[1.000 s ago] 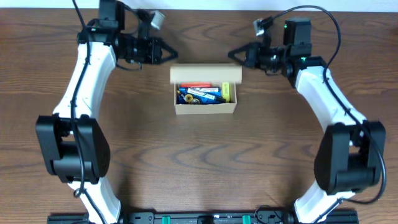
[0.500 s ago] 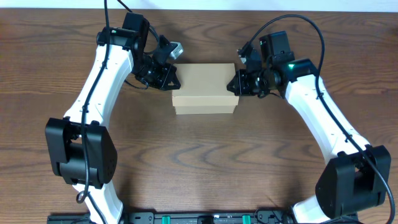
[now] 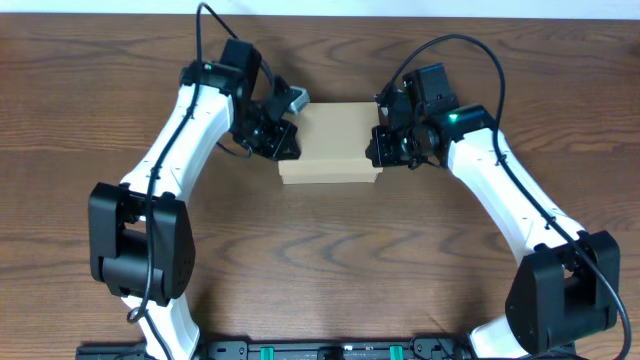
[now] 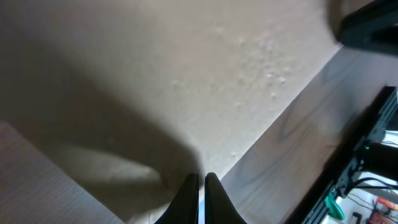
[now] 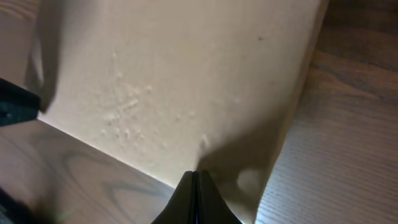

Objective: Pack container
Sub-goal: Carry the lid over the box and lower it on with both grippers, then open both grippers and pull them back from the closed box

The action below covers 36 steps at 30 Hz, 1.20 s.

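Note:
The container (image 3: pixel 332 144) is a plain tan cardboard box in the middle of the table, its flap lid lying flat over the top so the contents are hidden. My left gripper (image 3: pixel 291 138) is shut and rests at the lid's left end. My right gripper (image 3: pixel 378 145) is shut at the lid's right end. In the left wrist view the closed gripper (image 4: pixel 202 178) touches the tan lid (image 4: pixel 155 81) near its edge. In the right wrist view the closed gripper (image 5: pixel 194 174) presses on the lid (image 5: pixel 186 74) near its front corner.
Brown wood-grain table (image 3: pixel 320 260) surrounds the box. Both white arms arch in from the near side. A black rail (image 3: pixel 330 350) runs along the near table edge.
A second ago the box stood open with markers showing inside. Both arms moved inward and down, folding the lid over; the grippers now sit on its two ends.

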{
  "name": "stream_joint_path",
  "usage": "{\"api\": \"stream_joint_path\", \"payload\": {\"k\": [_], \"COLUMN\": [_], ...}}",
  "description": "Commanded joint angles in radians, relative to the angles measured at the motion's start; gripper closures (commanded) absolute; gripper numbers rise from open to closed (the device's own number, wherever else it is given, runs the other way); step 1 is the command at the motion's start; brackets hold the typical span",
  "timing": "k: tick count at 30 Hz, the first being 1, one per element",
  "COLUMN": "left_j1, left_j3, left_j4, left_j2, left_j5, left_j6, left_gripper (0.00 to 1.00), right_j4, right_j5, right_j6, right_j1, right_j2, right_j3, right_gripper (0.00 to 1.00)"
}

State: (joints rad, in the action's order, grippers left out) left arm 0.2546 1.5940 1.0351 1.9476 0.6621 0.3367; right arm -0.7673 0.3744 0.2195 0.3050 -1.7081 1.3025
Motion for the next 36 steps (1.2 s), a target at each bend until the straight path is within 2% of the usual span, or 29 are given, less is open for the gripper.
{"api": "stream_joint_path", "payload": {"k": [1, 13, 18, 24, 31, 36], "left_j1": [-0.001, -0.003, -0.012, -0.011, 0.019, 0.069], "left_j3": [-0.059, -0.089, -0.087, -0.087, -0.104, -0.272], "left_j4": [-0.022, -0.048, -0.032, 0.027, 0.16, 0.15], "left_j2": [-0.019, -0.025, -0.109, -0.351, -0.643, -0.877], "left_j5": [-0.018, -0.025, -0.083, -0.101, -0.1, -0.1], "left_j6": [-0.012, -0.034, -0.069, -0.068, -0.067, -0.072], "left_gripper": [0.94, 0.94, 0.94, 0.94, 0.94, 0.94], "right_j4": [0.022, 0.068, 0.038, -0.053, -0.271, -0.363], "right_j5": [-0.034, -0.019, -0.012, -0.08, -0.182, -0.241], "right_j6": [-0.006, 0.012, 0.019, 0.019, 0.021, 0.08], "right_j1": [0.008, 0.008, 0.008, 0.017, 0.065, 0.118], "right_j2": [0.013, 0.02, 0.103, 0.338, 0.661, 0.912], "right_j3": [-0.051, -0.109, -0.105, -0.105, -0.108, -0.175], "right_gripper": [0.99, 0.99, 0.99, 0.99, 0.98, 0.98]}}
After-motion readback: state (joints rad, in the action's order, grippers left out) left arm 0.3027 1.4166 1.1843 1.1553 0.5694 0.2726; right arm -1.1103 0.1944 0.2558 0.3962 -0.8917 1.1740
